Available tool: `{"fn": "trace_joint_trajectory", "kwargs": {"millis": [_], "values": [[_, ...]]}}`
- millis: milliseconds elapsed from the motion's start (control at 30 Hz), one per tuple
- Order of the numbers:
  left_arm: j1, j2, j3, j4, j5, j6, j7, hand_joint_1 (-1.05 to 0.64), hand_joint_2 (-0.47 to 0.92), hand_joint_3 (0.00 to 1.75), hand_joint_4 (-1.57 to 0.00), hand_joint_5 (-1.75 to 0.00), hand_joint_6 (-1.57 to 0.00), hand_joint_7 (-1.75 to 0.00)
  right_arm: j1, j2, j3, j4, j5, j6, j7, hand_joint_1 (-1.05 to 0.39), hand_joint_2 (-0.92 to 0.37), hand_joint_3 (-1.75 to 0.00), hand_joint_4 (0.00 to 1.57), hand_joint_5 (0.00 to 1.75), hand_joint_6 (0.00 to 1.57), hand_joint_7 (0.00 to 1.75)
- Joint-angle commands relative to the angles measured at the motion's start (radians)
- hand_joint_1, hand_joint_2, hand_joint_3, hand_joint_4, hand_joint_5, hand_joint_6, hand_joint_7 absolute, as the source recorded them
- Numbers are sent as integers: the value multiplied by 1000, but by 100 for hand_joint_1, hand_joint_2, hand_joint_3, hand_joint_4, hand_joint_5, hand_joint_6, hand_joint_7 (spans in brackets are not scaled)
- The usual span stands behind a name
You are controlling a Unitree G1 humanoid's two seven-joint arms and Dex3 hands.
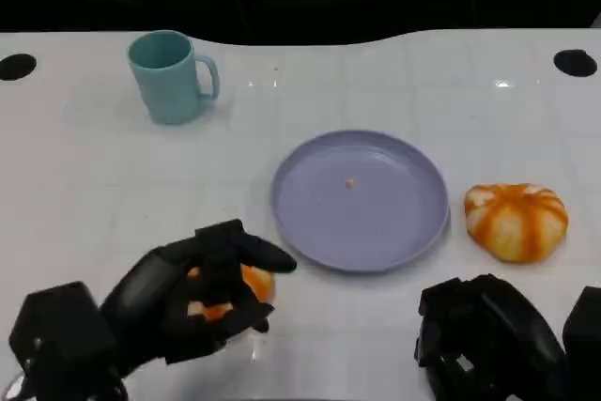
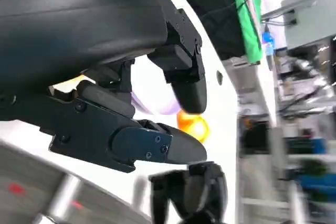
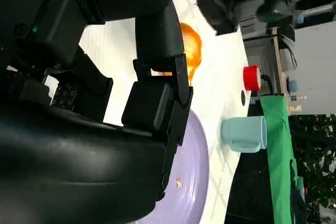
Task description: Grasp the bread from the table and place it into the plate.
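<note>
A small orange bread (image 1: 252, 284) sits on the table behind my left hand (image 1: 192, 302), whose fingers are above it near the table's front edge, left of the plate. A pale sliver of that bread (image 2: 68, 84) shows behind the left hand's fingers (image 2: 152, 145). The purple plate (image 1: 361, 200) lies mid-table with a crumb on it. A second, larger orange-and-white bread (image 1: 516, 221) lies on the table right of the plate. My right hand (image 1: 484, 340) rests at the lower right, holding nothing, its fingers (image 3: 157, 51) apart. The small bread (image 3: 190, 48) shows past them.
A teal mug (image 1: 172, 76) stands at the back left, well away from the plate. Two dark round holes (image 1: 575, 62) mark the table's far corners. White tabletop lies between my two hands. A red knob (image 3: 252, 77) sits beyond the table.
</note>
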Motion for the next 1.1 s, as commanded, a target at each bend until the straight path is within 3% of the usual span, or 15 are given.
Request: {"fn": "trace_joint_trajectory", "kwargs": {"millis": [33,333,600,867,1100], "values": [[18,98,-7,-179,140,126,62,-68,92,21,-41,-103,-36,-42,-2,-1,-7,-7,14,10,1,-105,-6,-137,152,135,157,105],[17,217,-63,-351,521,203,152,-69,92,15,-35,-80,-36,-15,-8,3,-5,-12,5,24,-8,-105,-5,-137,153,136,157,105],[-8,272,-154,-403,805,267,101,-74,92,19,-25,-59,-31,-4,-18,-2,2,2,-14,-3,-9,-105,-4,-139,152,134,157,104],[-32,255,-238,-404,1027,326,49,-76,92,10,-27,-51,-27,0,-7,-1,-1,-5,-6,3,-2,-105,-5,-137,153,133,157,103],[-35,183,-314,-362,1208,367,70,-79,92,4,-23,-49,-22,0,5,-7,-1,-23,-7,10,0,-105,-5,-136,153,133,157,103]]}}
